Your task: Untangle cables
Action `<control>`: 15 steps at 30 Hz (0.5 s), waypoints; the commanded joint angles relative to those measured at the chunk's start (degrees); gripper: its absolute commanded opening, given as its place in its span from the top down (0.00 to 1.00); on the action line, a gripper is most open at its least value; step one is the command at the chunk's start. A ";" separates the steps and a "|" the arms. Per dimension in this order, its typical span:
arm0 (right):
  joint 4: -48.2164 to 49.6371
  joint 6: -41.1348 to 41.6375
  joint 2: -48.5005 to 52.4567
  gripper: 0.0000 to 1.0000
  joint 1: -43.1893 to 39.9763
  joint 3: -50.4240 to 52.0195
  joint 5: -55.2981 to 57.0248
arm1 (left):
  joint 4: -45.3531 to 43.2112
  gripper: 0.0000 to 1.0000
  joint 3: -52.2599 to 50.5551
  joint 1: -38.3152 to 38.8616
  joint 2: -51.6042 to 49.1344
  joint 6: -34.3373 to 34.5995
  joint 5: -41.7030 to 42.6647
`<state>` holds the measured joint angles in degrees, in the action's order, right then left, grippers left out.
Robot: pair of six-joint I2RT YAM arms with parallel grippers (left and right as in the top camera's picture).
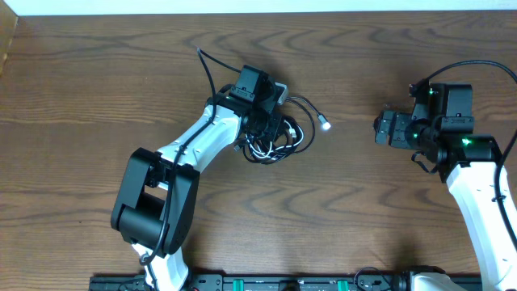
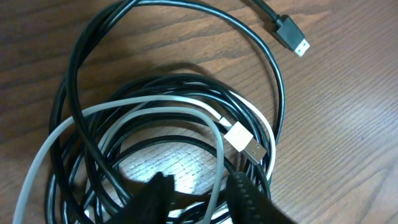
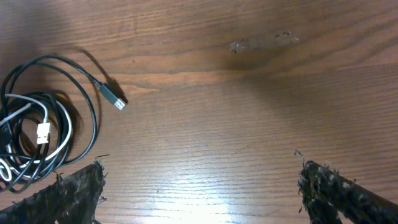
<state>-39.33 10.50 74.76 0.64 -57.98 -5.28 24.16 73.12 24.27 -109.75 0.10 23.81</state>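
— Two cables (image 2: 239, 138), tangled, mid-table, nine o'clock of right gripper (image 3: 200, 171); coil partly under left gripper (image 2: 199, 183).
— Fingers?
— Left narrow about strands, clamp unclear; right spread wide. Table (image 1: 81, 81): wood-grain.

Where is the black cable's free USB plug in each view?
Overhead: plug near centre, just right of the cable bundle.
Left wrist: plug at top right.
Right wrist: plug at left, above middle.
Shared landmark: the cable bundle, beside the plug in all three.
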 commanded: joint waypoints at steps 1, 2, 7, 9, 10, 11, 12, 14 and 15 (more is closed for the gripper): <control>0.35 0.81 0.37 0.03 -0.33 -1.01 0.61 | 0.13 0.91 1.25 0.02 -0.31 0.15 -0.35; 0.35 0.81 0.37 0.03 -0.33 -1.01 0.61 | 0.20 0.93 1.25 0.02 -0.28 0.17 -0.33; 1.01 0.81 0.37 0.02 -0.22 -1.01 -2.91 | 0.44 0.93 2.12 -0.33 2.36 1.40 -0.33; 1.92 0.79 0.37 0.04 -0.17 -1.01 -6.97 | 1.03 0.93 3.04 -0.74 5.07 3.19 -0.33; 2.82 0.79 0.37 0.06 -0.17 -1.01 -9.99 | 1.49 0.93 3.96 -1.09 8.20 5.01 -0.33; 3.54 0.79 0.37 0.07 -0.15 -1.01 -12.09 | 1.70 0.93 4.42 -1.27 9.94 5.97 -0.31; 4.66 0.81 0.48 0.09 -0.09 -1.01 -15.10 | 1.90 0.93 5.20 -1.51 13.55 8.24 -0.31; 5.81 0.83 0.87 0.11 0.31 -1.01 -17.64 | 1.79 0.93 5.66 -1.62 18.05 10.19 -0.33; 6.32 0.85 1.27 0.11 0.72 -1.01 -18.82 | 1.62 0.93 5.66 -1.60 19.98 10.69 -0.31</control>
<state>-33.95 10.94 75.05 0.73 -57.98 -16.73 26.24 75.46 23.03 -98.43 6.13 23.62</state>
